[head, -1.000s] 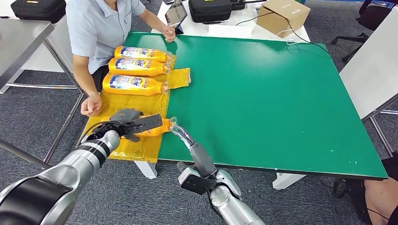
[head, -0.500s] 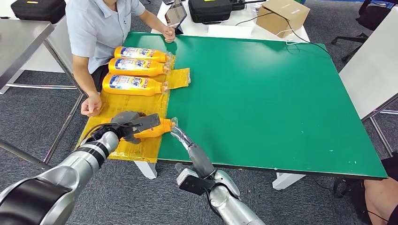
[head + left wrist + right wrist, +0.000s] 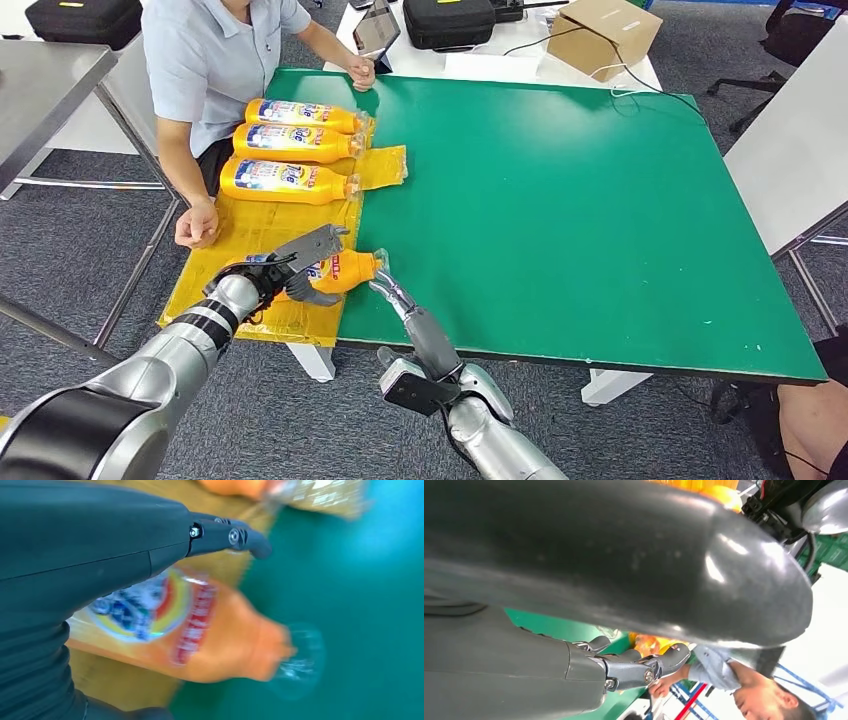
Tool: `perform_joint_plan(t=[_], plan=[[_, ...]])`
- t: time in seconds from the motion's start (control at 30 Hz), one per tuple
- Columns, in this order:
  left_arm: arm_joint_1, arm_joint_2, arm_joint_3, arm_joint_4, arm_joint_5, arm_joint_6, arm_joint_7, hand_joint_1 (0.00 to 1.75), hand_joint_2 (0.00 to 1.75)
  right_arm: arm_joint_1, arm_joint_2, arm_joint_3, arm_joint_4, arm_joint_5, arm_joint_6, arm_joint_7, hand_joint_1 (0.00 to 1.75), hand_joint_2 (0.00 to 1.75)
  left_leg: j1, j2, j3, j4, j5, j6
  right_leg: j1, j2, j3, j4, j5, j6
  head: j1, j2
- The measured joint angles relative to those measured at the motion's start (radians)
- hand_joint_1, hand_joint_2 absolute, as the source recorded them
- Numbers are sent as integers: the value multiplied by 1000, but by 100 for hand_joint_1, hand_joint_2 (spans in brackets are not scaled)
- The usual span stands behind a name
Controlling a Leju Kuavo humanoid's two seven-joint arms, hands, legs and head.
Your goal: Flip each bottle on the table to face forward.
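Note:
Three orange bottles (image 3: pixel 292 115) (image 3: pixel 296 142) (image 3: pixel 287 181) lie side by side on the yellow mat (image 3: pixel 255 225) at the table's left, labels up and caps to the right. A fourth orange bottle (image 3: pixel 340 271) lies at the mat's near edge, its blue and red label (image 3: pixel 150 605) facing up and its clear cap (image 3: pixel 300 660) over the green table. My left hand (image 3: pixel 297 264) straddles it, fingers (image 3: pixel 227 535) stretched out above it with a gap and thumb on the near side. My right hand (image 3: pixel 400 298) reaches in from the front, its fingertips by the cap.
A person sits at the table's left side, one fist (image 3: pixel 195 224) on the mat's edge and the other (image 3: pixel 360 75) at the far corner. The green table (image 3: pixel 580 200) spreads out to the right. A cardboard box (image 3: pixel 600 35) and black cases stand beyond it.
My left hand's fingers have lifted and straightened off the near bottle, which has rolled so its label faces up. The right hand has barely moved.

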Motion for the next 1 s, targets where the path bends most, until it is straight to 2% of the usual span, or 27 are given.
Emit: perform_joint_plan(t=[0.1, 0.23, 0.37, 0.47, 0.6, 0.77, 0.87, 1.0], plan=[[40, -19, 6, -75, 85, 20, -39, 0, 175, 0, -8, 4, 0, -14, -16, 0, 0, 0, 0, 0, 0, 0, 0, 0, 0, 0, 0, 0, 0, 0, 0, 0], [117, -40, 16, -227, 235, 109, -47, 0, 175, 15, -22, 10, -23, -52, -81, 0, 0, 175, 0, 1, -1, 0, -1, 0, 0, 0, -1, 0, 0, 0, 0, 0], [241, -51, 11, -444, 358, 222, -41, 0, 175, 72, -42, 5, -137, -107, -198, 0, 0, 175, 0, 1, -1, 0, -2, -1, 0, 0, -2, 0, -1, 0, 0, 0], [343, -51, -14, -614, 388, 284, -29, 0, 175, 125, -56, -11, -242, -112, -288, 0, 0, 175, 0, 1, -2, 0, -2, -1, 0, 0, -3, 0, -1, 0, 0, 0], [418, -50, -48, -735, 393, 295, -28, 0, 175, 160, -70, -22, -328, -107, -317, 0, 0, 175, 0, 1, -4, 0, -2, -1, 0, 0, -5, -1, -1, 0, 0, 0], [493, -51, -93, -850, 437, 284, -64, 0, 175, 206, -94, -27, -466, -112, -381, 0, 0, 175, 0, 1, -4, 0, -2, -1, 0, 0, -5, -1, -1, 0, 0, 0], [512, -53, -108, -887, 457, 281, -70, 0, 175, 223, -105, -28, -530, -125, -384, 0, 0, 175, 0, 1, -4, 0, -2, -1, 0, 0, -5, -1, -1, 0, 0, 0], [564, -72, -115, -946, 552, 288, -70, 0, 175, 288, -112, -58, -709, -219, -289, 0, 0, 175, 0, 0, -4, 0, -2, -1, 0, 0, -4, -1, -1, 0, 0, 0]])
